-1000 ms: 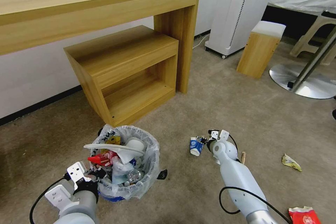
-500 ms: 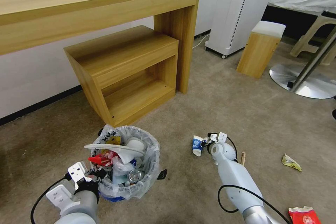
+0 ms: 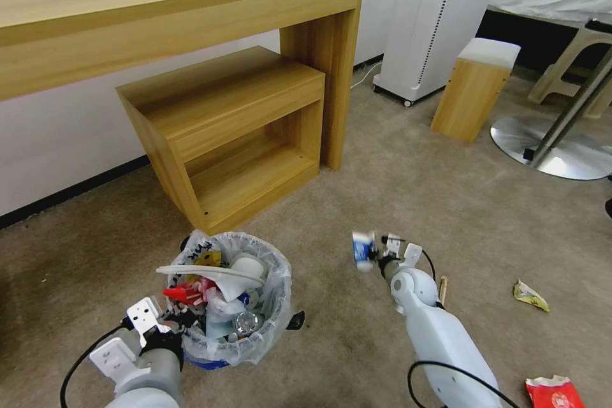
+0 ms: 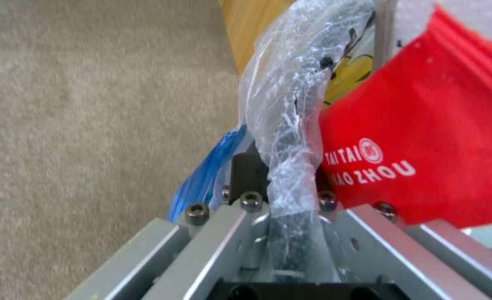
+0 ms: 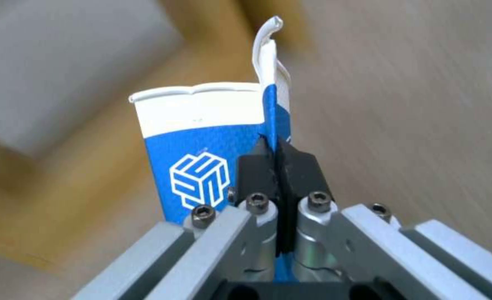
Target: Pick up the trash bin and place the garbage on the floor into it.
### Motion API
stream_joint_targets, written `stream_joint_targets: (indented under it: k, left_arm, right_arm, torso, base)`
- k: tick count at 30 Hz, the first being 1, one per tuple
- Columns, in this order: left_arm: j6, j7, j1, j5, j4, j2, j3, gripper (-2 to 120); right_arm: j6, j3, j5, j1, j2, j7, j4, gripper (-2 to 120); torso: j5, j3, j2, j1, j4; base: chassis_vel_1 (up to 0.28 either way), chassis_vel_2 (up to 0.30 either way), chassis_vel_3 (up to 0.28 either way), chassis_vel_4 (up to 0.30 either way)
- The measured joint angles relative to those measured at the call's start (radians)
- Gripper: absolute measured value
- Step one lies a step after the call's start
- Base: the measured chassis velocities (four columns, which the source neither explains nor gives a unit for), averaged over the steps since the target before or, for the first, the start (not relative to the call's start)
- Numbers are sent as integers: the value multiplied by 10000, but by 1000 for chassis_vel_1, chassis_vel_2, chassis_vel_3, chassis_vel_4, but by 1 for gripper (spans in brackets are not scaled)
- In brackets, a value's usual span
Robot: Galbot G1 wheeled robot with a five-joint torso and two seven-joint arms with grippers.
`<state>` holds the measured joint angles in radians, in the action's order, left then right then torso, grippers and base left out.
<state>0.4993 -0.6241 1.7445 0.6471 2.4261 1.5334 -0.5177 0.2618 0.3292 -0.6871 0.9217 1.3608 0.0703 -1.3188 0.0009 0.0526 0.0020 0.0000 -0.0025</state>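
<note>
Wooden bench [image 3: 172, 6] seen along the wall, a lower shelf unit [image 3: 236, 121] tucked beneath it. Bin [image 3: 271, 325] stood on the carpet [image 3: 382, 185] in front of the shelf unit, heaped with litter; a red wrapper [image 4: 424, 137] noted just inside its rim. Left claw [image 3: 173, 317] pinched on the bin's bag-covered rim at the near left side. Cup [image 3: 363, 250], blue and white, held clear of the carpet to the right of the bin, its wall clamped between the pressed-together fingers [image 5: 257, 166] of the right claw [image 3: 377, 254]. Red carton [image 3: 554, 392], yellow crumple [image 3: 530, 296] and stick [image 3: 442, 288] left lying on the carpet, further right.
</note>
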Motion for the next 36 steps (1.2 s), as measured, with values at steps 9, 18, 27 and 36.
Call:
stream_joint_targets:
  k: [9, 18, 27, 36]
  left_arm:
    - [-135, 118, 4, -322, -447, 190, 628, 0]
    - [-135, 132, -97, -293, -502, 158, 593, 0]
    - [-122, 133, -225, -120, -522, 87, 485, 0]
    - [-110, 130, -315, -55, -575, 63, 460, 0]
  right_arm:
    - [-4800, -1117, -1716, 62, -419, -7403, -2528, 0]
    - [-5135, -2653, -1245, -89, -79, -9809, -2381, 0]
    - [-5005, -3391, -474, 102, -78, -11289, -2229, 0]
    - [-4866, -3197, 267, 291, -272, -11759, -2152, 0]
  torso:
    - [-3, -1, 2, 0, 2]
    - [-2, 0, 1, 0, 1]
    - [-2, 0, 1, 0, 1]
    - [-1, 0, 1, 0, -1]
  base:
    - [0, 0, 0, 0]
    - [0, 0, 0, 0]
    - [0, 0, 0, 0]
    - [0, 0, 0, 0]
